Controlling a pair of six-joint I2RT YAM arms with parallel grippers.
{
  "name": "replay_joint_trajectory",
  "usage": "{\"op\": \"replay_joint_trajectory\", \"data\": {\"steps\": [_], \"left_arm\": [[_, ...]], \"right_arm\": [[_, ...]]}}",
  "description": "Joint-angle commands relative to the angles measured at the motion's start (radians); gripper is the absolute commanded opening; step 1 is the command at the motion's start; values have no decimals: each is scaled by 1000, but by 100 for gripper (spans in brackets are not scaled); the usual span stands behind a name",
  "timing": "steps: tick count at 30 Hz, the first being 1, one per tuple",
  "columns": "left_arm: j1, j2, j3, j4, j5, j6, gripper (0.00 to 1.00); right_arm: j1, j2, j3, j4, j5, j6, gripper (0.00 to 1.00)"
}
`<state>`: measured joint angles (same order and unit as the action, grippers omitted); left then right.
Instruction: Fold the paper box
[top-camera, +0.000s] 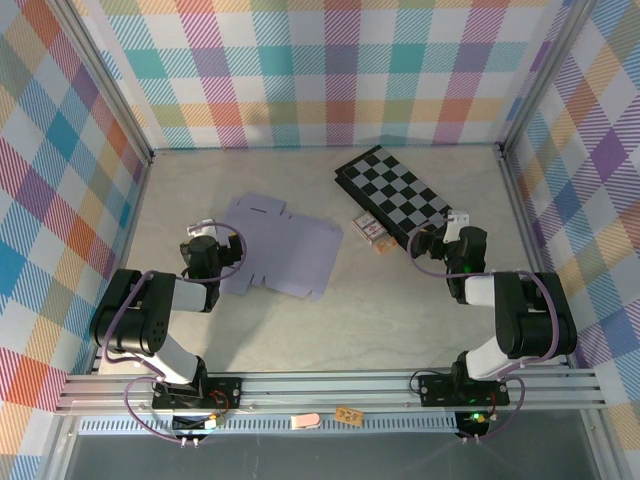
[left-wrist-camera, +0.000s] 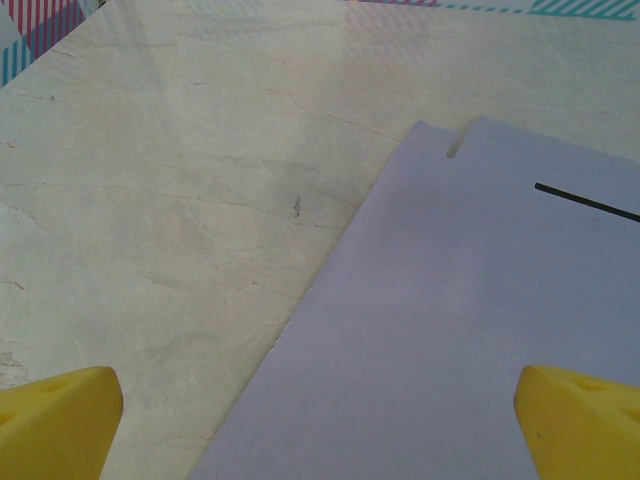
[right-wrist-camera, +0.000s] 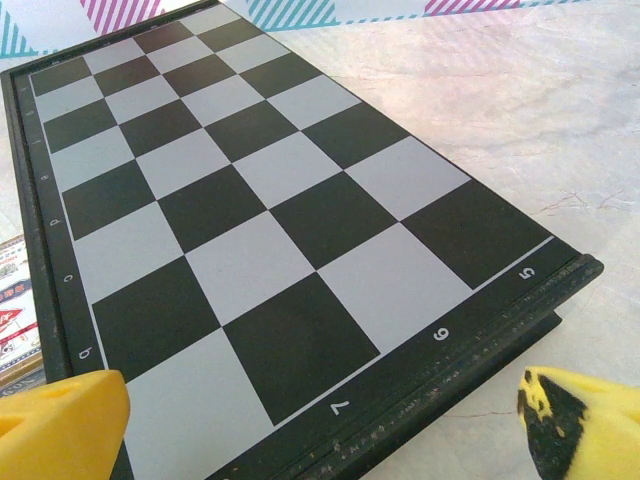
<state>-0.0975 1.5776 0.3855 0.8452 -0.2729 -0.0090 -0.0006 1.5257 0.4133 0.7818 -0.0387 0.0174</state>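
1. Paper box lies flat and unfolded on the table, left of centre, lavender face up, flaps spread out.
2. Left gripper hovers at the sheet's left edge with its yellow fingers spread wide and nothing between them. In the wrist view, the left gripper straddles that edge of the paper box.
3. Right gripper is likewise spread and empty, over the near corner of the checkerboard and well apart from the sheet.
4. Risk: thin card lying flush on a smooth top may slide rather than lift when a finger pushes at its edge.
5. Risk: a pinch away from the scored lines may crease a panel.
6. Risk: crossing leftward, the right arm may knock the card packs just beside the board.
7. Writing: border digits 5, 6 and 7 are legible on the checkerboard. Its side letters are too small to be sure of, and the pack print is illegible.
8. No print on the sheet, only a dark slit.
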Motion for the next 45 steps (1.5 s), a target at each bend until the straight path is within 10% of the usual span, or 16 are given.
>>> {"op": "replay_joint_trajectory", "data": {"steps": [1,16,22,26,30,32,34,36,45], "left_arm": [[-5,1,10,42,-5,10,100],[-9,-37,6,40,8,23,100],[-142,-310,143,-265,-256,63,100],[-209,-371,469,-578,-499,-1,100],[-155,-271,1046,-1457,-303,-456,100],[-35,-234,1068,-1452,105,-566,100],[58,-189,1053,-1545,304,-763,92],[106,-158,1012,-1633,426,-795,79],[258,-153,735,-1705,471,-621,61]], "right_arm": [[-4,6,15,10,-17,-8,99],[-1,-47,18,-24,24,5,99],[38,-323,159,-271,233,22,99],[59,-358,631,-709,346,119,99],[57,-172,1253,-1392,366,512,99],[33,-179,1230,-1455,320,723,99],[26,-204,1159,-1326,59,672,99],[96,-180,1181,-1418,66,681,99],[400,-39,931,-1484,-278,744,81]]}}
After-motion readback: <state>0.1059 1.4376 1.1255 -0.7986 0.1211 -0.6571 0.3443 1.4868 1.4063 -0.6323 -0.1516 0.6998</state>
